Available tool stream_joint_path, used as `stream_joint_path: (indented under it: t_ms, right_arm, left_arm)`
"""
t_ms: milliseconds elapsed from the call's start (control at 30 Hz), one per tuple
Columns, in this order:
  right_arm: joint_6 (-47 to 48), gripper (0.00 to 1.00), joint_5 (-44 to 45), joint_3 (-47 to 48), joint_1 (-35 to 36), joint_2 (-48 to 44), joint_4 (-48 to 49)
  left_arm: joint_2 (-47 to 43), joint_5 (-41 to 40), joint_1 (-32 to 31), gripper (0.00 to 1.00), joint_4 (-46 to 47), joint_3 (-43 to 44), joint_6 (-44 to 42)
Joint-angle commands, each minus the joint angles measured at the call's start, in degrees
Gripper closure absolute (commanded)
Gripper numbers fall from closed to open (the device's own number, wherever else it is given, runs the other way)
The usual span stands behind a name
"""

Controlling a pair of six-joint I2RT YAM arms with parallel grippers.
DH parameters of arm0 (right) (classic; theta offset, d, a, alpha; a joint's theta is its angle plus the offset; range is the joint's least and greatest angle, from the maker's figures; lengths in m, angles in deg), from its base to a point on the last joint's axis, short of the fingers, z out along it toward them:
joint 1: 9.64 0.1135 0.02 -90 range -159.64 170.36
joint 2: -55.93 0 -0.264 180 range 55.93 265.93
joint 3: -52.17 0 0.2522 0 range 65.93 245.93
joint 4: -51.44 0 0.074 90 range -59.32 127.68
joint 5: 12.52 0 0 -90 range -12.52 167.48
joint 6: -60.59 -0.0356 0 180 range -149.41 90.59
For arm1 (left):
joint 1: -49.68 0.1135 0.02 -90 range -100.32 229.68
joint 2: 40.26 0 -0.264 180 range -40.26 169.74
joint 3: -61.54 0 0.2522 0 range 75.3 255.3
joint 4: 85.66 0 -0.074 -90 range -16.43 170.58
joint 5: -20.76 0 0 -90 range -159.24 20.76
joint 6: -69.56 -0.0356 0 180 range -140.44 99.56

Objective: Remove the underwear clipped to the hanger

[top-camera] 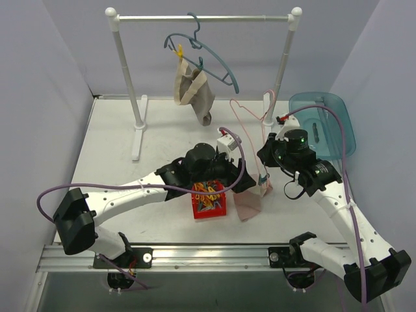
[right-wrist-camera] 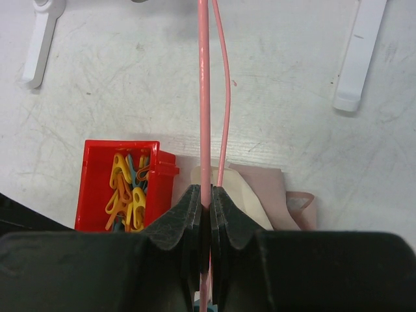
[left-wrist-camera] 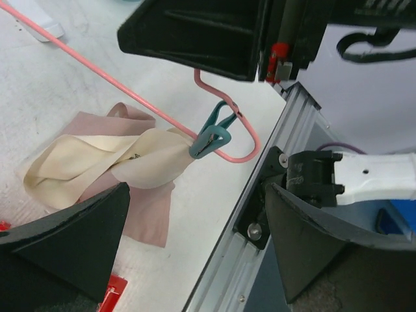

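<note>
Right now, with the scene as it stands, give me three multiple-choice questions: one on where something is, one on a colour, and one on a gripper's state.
1. Where is the blue hanger?
A. hooked over the rack's rail
B. lying flat
C. propped against a post

2. What colour is the clip holding the underwear to the pink hanger?
A. yellow
B. teal
C. red

3. How is the right gripper?
A. wide open
B. shut on the pink hanger's wire
C. shut on the clip

Answers:
1 A, its hook sits over the rail in the top view.
2 B, the left wrist view shows a teal clip pinching the fabric.
3 B, its fingers close on the pink wire in the right wrist view.
</note>
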Motion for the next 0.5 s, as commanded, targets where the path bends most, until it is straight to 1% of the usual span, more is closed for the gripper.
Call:
stream_joint_path:
  t_ms: [0,133,200,233,300,467]
  right_arm:
    - [-0.36,1.00,-1.60,2.57,0.35,-0.08,2.49]
    - [-0.36,1.00,-2.31,2.66,0.35,0.01,2.49]
    - [-0.44,1.00,-2.75,2.66,0.44,-0.08,2.49]
    - [-0.44,1.00,-2.83,2.66,0.35,-0.08,2.49]
    - [-0.53,1.00,-2.92,2.66,0.35,0.01,2.49]
    - [-0.71,1.00,-3.45,3.01,0.44,-0.08,2.49]
  left_arm:
    - [-0.91,2.97,-1.00,0.06,9.00,-1.73,-9.48]
    - [0.32,-1.07,-2.84,0.06,9.26,-1.38,-15.48]
    - [-0.12,-1.96,-3.37,0.06,12.50,-2.69,-17.32]
    - [-0.38,-2.05,-3.55,0.06,16.26,-3.39,-17.77]
    - [-1.00,-1.70,-3.99,0.06,19.19,-4.72,-19.17]
    - [1.72,-2.48,-4.78,0.07,17.35,-2.17,-21.46]
